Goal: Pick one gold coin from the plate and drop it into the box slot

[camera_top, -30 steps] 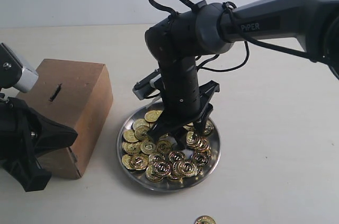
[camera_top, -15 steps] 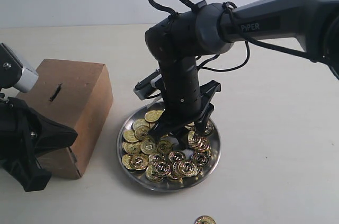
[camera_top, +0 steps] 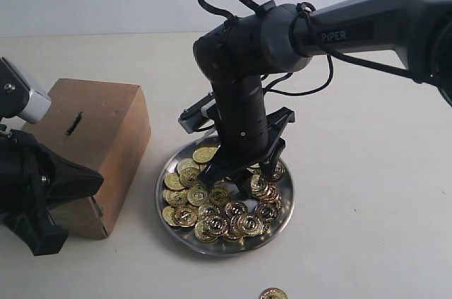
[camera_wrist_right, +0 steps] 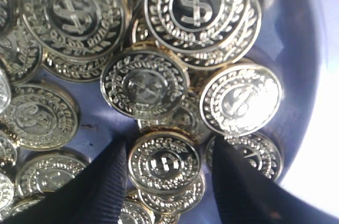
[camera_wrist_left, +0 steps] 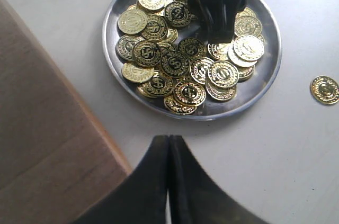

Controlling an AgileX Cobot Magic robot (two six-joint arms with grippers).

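Observation:
A pile of gold coins (camera_top: 212, 207) fills the round silver plate (camera_top: 162, 193). My right gripper (camera_top: 244, 175) points down into the pile. It is open, with one finger on each side of a gold coin (camera_wrist_right: 164, 161) that lies flat on other coins. The fingers are not squeezing it. The brown cardboard box (camera_top: 106, 143) stands left of the plate, and its dark slot (camera_top: 73, 124) faces up. My left gripper (camera_wrist_left: 169, 138) is shut and holds nothing. It hovers over the table in front of the box (camera_wrist_left: 42, 128).
One loose gold coin (camera_top: 273, 294) lies on the table in front of the plate, to the right of it in the left wrist view (camera_wrist_left: 324, 89). The right arm reaches in from the upper right. The box sits close to the plate's left rim.
My right gripper has stayed in place, and its jaws have drawn in a little. The left arm has not moved.

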